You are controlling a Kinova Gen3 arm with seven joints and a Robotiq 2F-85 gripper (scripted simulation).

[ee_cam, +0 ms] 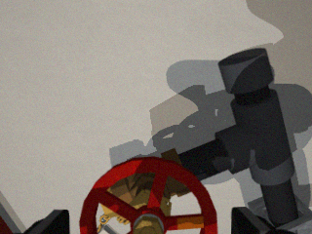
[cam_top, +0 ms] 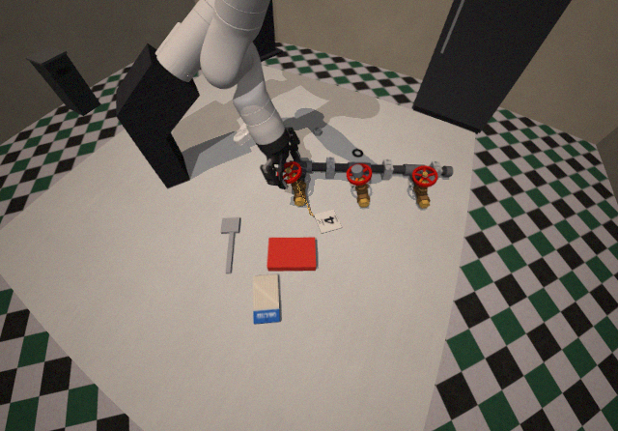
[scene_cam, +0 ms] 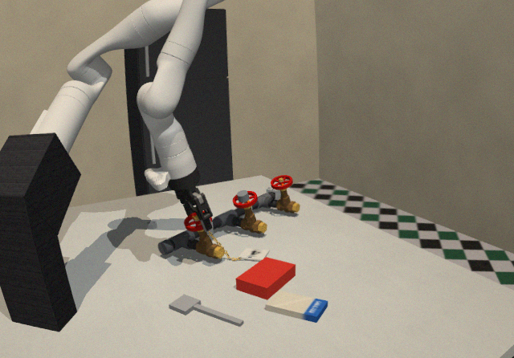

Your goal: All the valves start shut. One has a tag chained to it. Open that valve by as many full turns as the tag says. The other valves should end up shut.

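A dark pipe (cam_top: pixel 371 166) on the grey table carries three brass valves with red handwheels. The left handwheel (cam_top: pixel 292 171) has a gold chain running to a white tag (cam_top: pixel 328 220) that reads 4. The middle handwheel (cam_top: pixel 359 173) and the right handwheel (cam_top: pixel 423 178) have no tag. My gripper (cam_top: pixel 282 170) is open and its fingers straddle the left handwheel, also in the exterior view (scene_cam: pixel 198 221). In the wrist view the red wheel (ee_cam: pixel 148 200) sits between my two dark fingertips, with the pipe end (ee_cam: pixel 255 127) beyond it.
A red block (cam_top: pixel 292 253), a white and blue box (cam_top: pixel 266 299) and a grey paddle tool (cam_top: pixel 230 242) lie in front of the pipe. A small black ring (cam_top: pixel 357 156) lies behind it. A tall black block (cam_top: pixel 152 114) stands at the left, a dark cabinet (cam_top: pixel 491 42) at the back right.
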